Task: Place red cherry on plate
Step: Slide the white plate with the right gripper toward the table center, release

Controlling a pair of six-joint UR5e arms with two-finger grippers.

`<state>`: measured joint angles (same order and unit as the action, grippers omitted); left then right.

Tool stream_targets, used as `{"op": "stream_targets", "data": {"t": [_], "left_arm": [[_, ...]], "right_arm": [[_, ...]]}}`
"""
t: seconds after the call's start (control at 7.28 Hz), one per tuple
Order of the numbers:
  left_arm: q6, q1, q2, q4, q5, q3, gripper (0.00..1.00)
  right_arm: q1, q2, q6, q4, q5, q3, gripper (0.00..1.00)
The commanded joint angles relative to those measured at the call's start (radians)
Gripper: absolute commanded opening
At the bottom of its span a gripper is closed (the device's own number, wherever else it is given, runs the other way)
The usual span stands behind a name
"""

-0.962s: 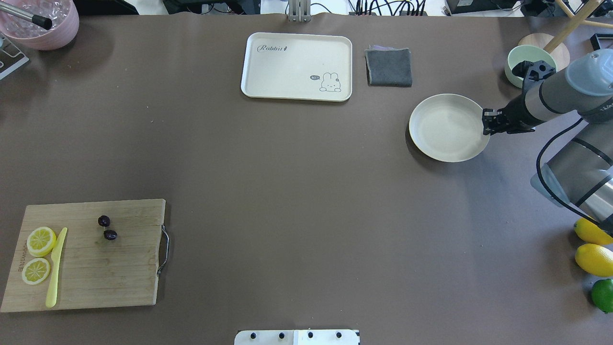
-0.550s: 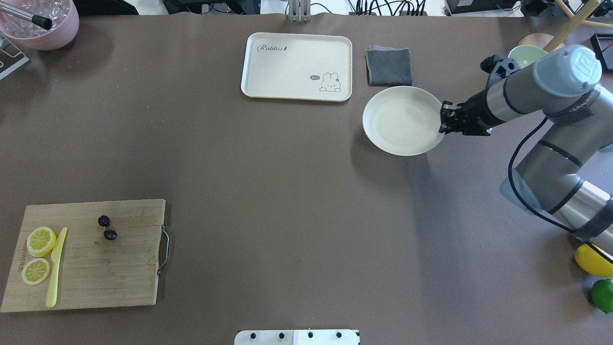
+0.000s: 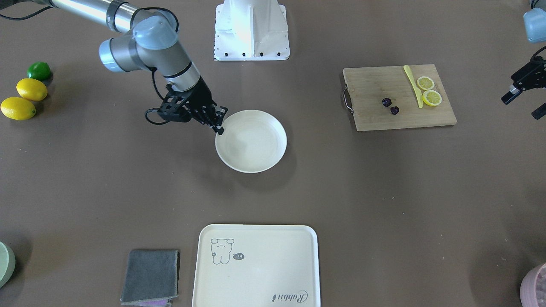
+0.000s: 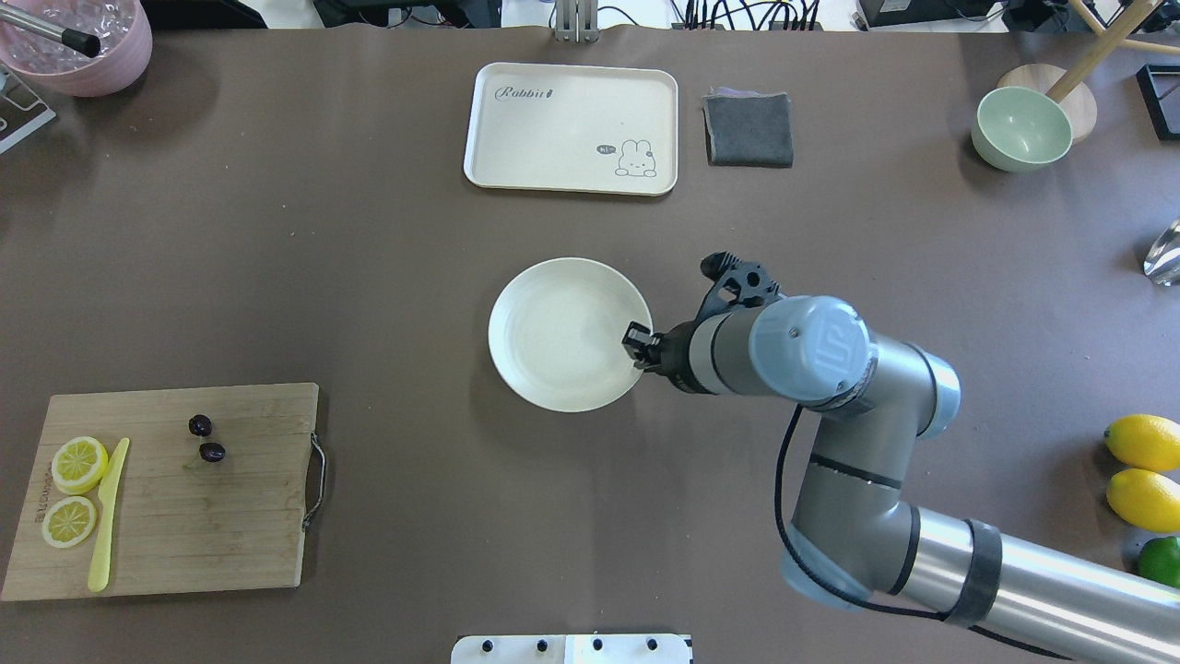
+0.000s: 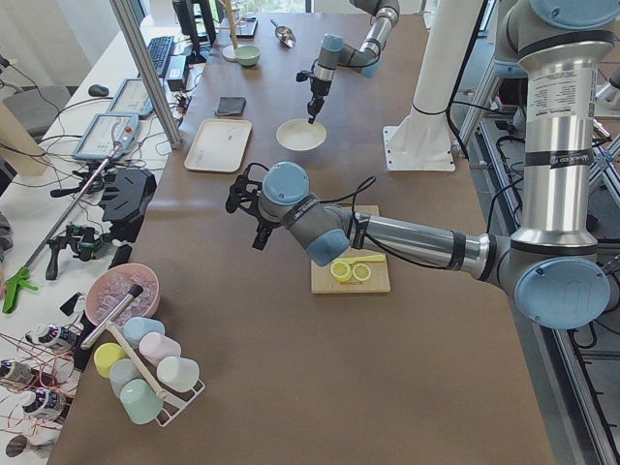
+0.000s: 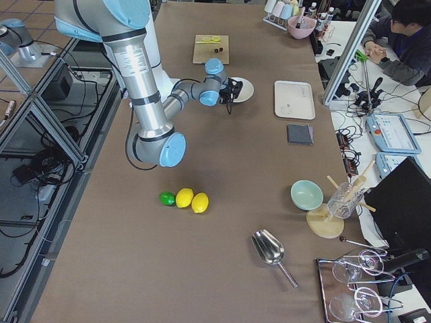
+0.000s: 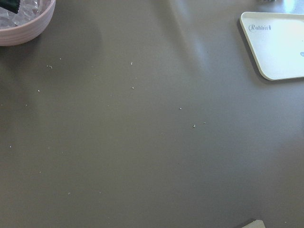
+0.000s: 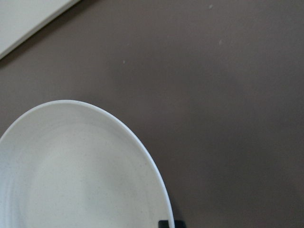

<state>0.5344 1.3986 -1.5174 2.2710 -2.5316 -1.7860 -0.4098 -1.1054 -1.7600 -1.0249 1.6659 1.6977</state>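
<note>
The red cherry (image 4: 213, 452), two small dark fruits, lies on the wooden cutting board (image 4: 230, 526) at the near left, also seen from the front (image 3: 395, 110). The cream plate (image 4: 553, 323) is held just above the table's middle, empty. My right gripper (image 4: 638, 345) is shut on the plate's right rim; from the front its fingers (image 3: 219, 128) pinch that edge. The right wrist view shows the plate (image 8: 71, 185) close below. My left gripper (image 3: 521, 106) hovers open past the board's outer end, holding nothing.
Two lemon slices (image 4: 77, 463) and a yellow knife (image 4: 106, 516) share the board. A cream tray (image 4: 572, 111) and grey cloth (image 4: 749, 129) lie at the back, a green bowl (image 4: 1021, 127) back right, lemons (image 4: 1143, 443) near right, a pink bowl (image 4: 83, 46) back left.
My right arm has carried the plate from the back right leftward and nearer, to the table's middle. The cherry and board have not moved.
</note>
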Motion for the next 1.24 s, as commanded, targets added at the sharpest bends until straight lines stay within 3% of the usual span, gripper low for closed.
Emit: {"op": "stream_targets", "data": {"t": [0.0, 0.14, 0.27, 0.41, 0.82, 1.1], "left_arm": [[0.002, 0.000, 0.006, 0.010, 0.004, -0.001, 0.98], [0.002, 0.000, 0.012, 0.010, 0.004, -0.003, 0.98], [0.002, 0.000, 0.014, 0.007, 0.004, -0.001, 0.98], [0.005, 0.000, 0.014, 0.002, -0.001, -0.003, 0.98], [0.131, -0.073, 0.071, 0.039, 0.011, -0.041, 0.98], [0.292, -0.262, 0.162, 0.155, 0.198, -0.093, 0.97]], "right_arm": [[0.100, 0.056, -0.012, -0.001, -0.119, -0.057, 0.00], [0.100, 0.065, -0.004, -0.003, -0.130, -0.073, 0.10], [0.065, 0.065, 0.032, -0.048, -0.121, -0.063, 0.60], [0.012, 0.067, 0.119, -0.102, -0.094, -0.026, 1.00], [-0.304, 0.047, 0.328, -0.359, 0.234, 0.124, 1.00], [-0.473, -0.035, 0.541, -0.402, 0.352, 0.175, 1.00]]}}
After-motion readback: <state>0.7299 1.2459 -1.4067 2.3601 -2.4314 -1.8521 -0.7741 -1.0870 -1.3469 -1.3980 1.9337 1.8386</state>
